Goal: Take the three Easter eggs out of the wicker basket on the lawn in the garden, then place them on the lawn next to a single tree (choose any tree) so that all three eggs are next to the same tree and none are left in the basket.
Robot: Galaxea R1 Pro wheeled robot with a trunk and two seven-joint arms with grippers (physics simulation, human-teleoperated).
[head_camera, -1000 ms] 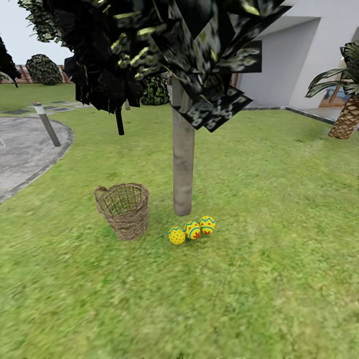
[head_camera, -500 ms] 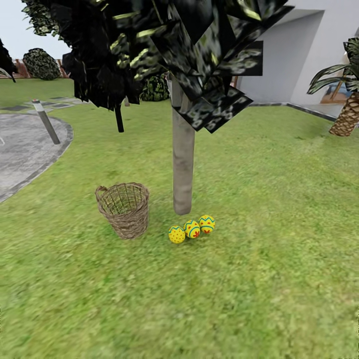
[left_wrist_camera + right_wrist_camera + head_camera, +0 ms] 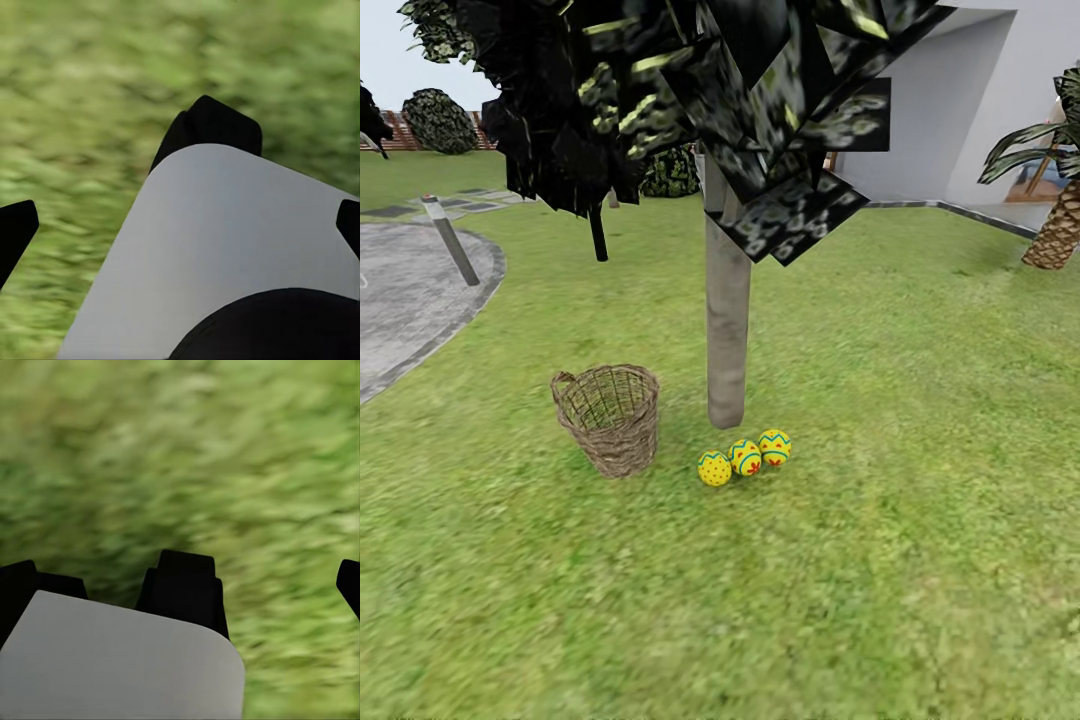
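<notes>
Wicker basket (image 3: 607, 418) upright on the lawn (image 3: 880, 560), its visible interior holding no eggs; three Easter eggs (image 3: 745, 458) on the grass at the tree (image 3: 727, 330).

The eggs lie in a row, touching or nearly so, just beside the trunk base at its 6 o'clock; the basket stands near the trunk at its 9 o'clock, apart from the eggs. Compared with the earlier frames, basket, eggs and trunk keep their arrangement; the whole scene has shifted slightly, so the camera has moved. The left gripper (image 3: 180, 217) and right gripper (image 3: 180, 577) hang over blurred grass, fingertips set wide apart, nothing between them.
</notes>
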